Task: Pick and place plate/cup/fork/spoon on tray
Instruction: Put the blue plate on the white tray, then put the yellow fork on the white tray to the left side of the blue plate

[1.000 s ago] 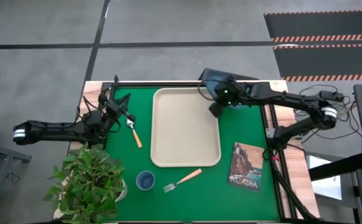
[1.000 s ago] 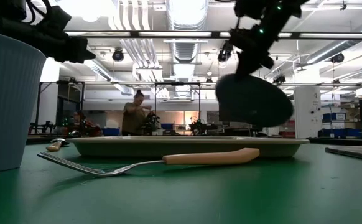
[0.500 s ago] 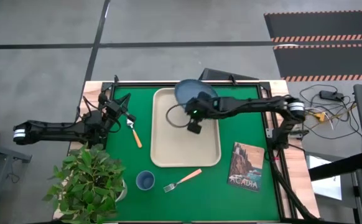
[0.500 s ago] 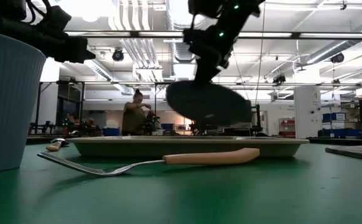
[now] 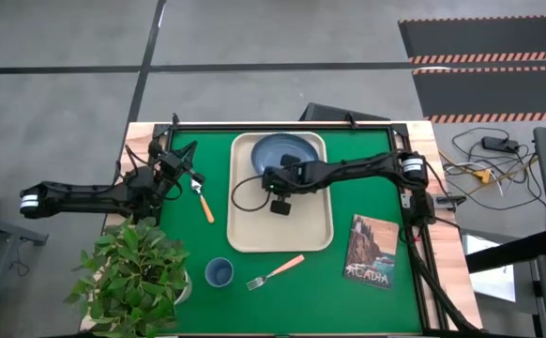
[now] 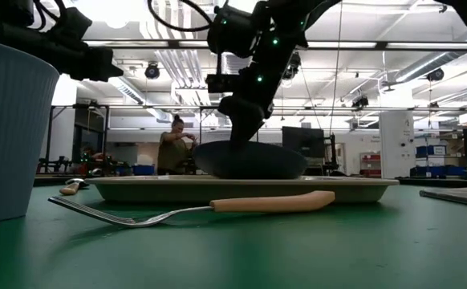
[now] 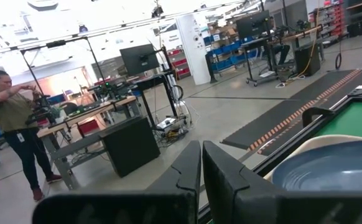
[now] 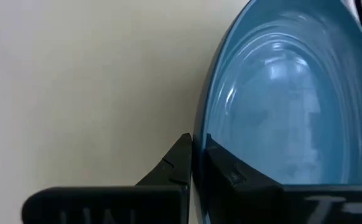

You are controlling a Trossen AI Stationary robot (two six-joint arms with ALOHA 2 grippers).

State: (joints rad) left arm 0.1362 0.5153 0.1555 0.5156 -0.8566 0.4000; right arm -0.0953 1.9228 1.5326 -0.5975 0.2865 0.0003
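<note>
Plate now just over the tray, rim still pinched

One cream rounded-rectangle tray (image 5: 254, 221) now lies under the single glossy dusty-blue round plate (image 5: 287, 150) at its 12 o'clock end; half a second ago it hung higher. The right gripper (image 5: 275, 178) clamps its rim. One small blue cup (image 5: 219, 272), one wooden-handled fork (image 5: 275, 272) and spoon (image 5: 202, 202) lie on green mat. Left gripper (image 5: 172, 161), fingers together, empty, at 9 o'clock.

Dark cabled arms, green LEDs
</note>
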